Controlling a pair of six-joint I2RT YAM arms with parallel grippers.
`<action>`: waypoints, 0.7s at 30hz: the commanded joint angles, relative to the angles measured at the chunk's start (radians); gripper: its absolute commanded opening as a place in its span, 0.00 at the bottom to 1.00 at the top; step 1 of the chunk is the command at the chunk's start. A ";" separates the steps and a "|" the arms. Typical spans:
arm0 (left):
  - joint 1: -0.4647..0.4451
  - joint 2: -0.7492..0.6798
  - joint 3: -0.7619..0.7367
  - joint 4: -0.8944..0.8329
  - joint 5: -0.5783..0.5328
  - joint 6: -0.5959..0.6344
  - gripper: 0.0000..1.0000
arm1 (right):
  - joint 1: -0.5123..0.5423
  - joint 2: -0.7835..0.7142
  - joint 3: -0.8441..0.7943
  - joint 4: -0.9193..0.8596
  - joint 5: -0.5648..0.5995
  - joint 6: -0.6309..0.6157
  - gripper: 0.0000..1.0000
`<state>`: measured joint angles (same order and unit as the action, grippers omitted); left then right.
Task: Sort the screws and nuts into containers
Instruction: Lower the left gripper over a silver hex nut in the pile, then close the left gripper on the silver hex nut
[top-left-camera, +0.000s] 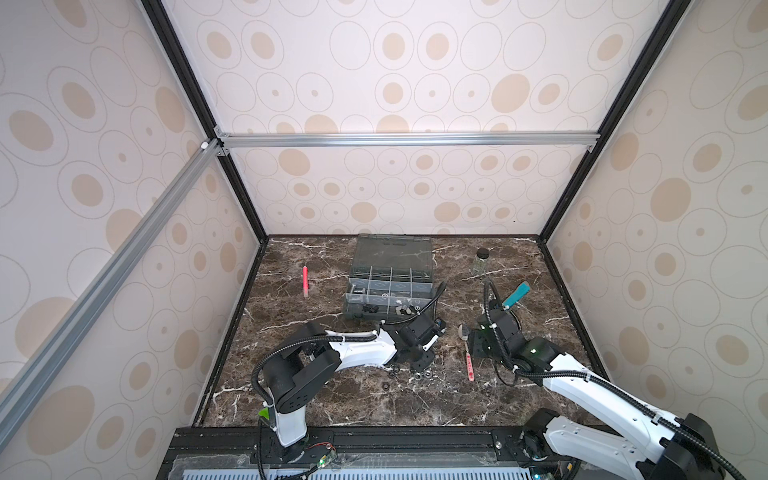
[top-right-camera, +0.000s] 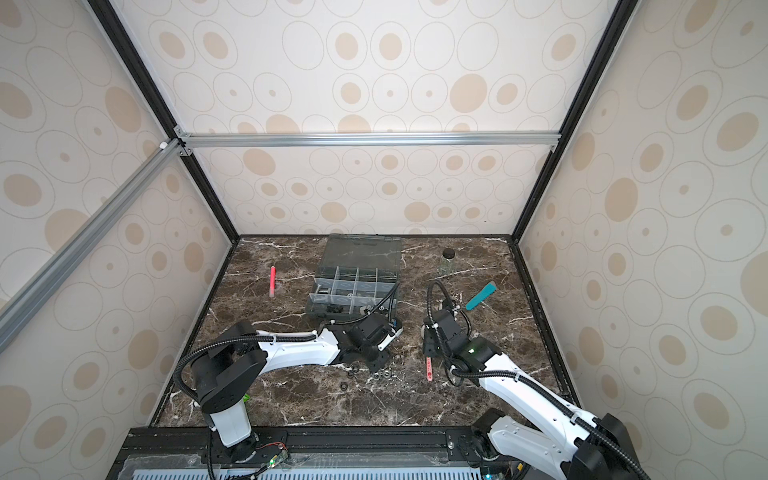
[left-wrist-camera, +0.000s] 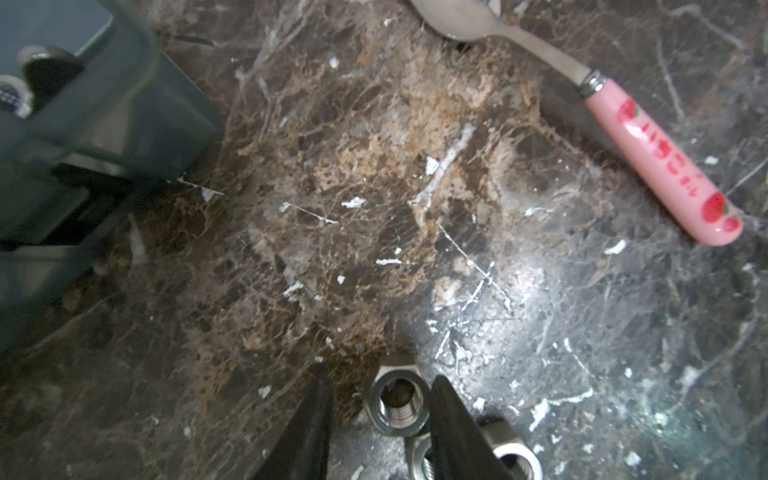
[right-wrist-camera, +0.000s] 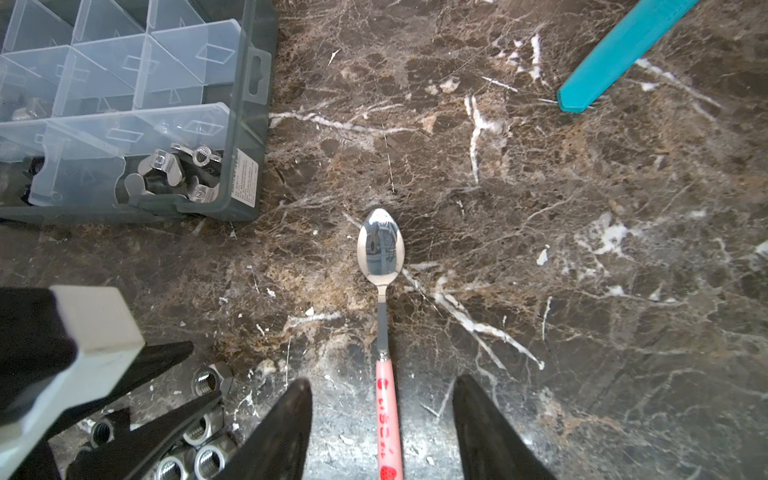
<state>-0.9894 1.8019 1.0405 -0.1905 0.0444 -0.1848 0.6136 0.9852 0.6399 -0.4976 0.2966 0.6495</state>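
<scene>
Several silver hex nuts (top-left-camera: 420, 375) lie loose on the marble in front of the grey organizer box (top-left-camera: 390, 286). My left gripper (left-wrist-camera: 382, 384) is down over this pile, open. One silver nut (left-wrist-camera: 397, 401) stands between its fingers, touching one and with a gap to the other. Wing nuts (right-wrist-camera: 178, 170) fill a corner one of the containers (right-wrist-camera: 124, 83). My right gripper (right-wrist-camera: 383, 382) is open and hovers above the pink-handled spoon (right-wrist-camera: 388, 415) without touching it. I cannot make out any screws.
The box's smoky lid (top-left-camera: 392, 249) stands open at the back. A red pen (top-left-camera: 305, 280) lies left of the box. A black-capped jar (top-left-camera: 481, 262) and a teal tool (top-left-camera: 515, 295) are at the right. The two grippers are close together near the nut pile.
</scene>
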 joint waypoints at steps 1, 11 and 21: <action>-0.012 0.010 0.013 -0.018 -0.013 0.032 0.39 | -0.006 -0.028 -0.017 -0.013 0.033 0.030 0.58; -0.015 0.011 0.014 -0.036 -0.040 0.065 0.39 | -0.006 -0.067 -0.043 -0.020 0.057 0.059 0.58; -0.005 0.011 0.002 -0.041 -0.131 0.020 0.37 | -0.006 -0.071 -0.054 -0.020 0.052 0.081 0.58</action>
<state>-0.9939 1.8027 1.0389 -0.2050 -0.0368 -0.1528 0.6136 0.9287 0.6003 -0.5018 0.3344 0.7040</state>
